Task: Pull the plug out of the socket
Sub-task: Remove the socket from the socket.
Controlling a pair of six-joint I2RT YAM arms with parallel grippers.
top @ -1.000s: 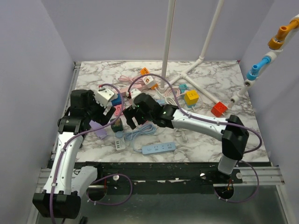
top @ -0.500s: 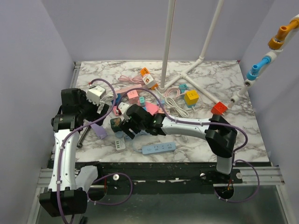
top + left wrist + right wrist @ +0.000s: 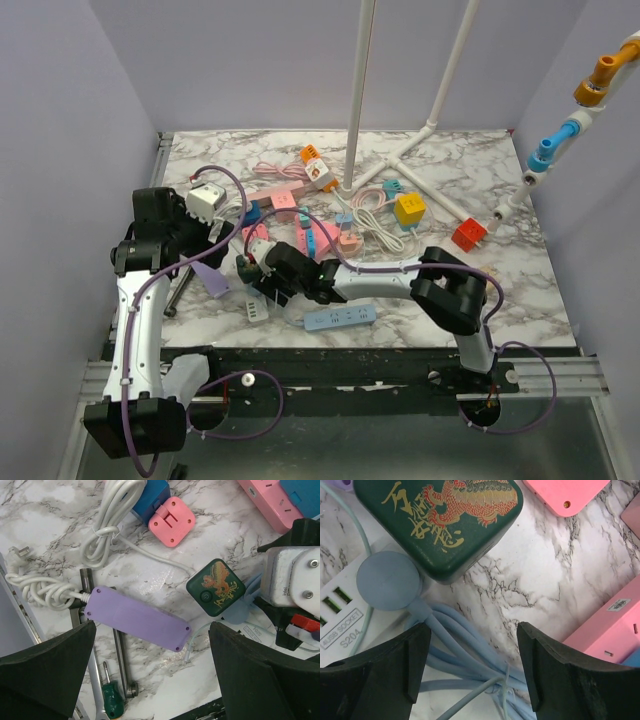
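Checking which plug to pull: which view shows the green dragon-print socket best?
Left wrist: the green socket shows whole, top face clear. Right wrist shows it closer but cropped at the top; overhead it is tiny.

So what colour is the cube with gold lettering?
Dark green cube, clearest in the right wrist view.
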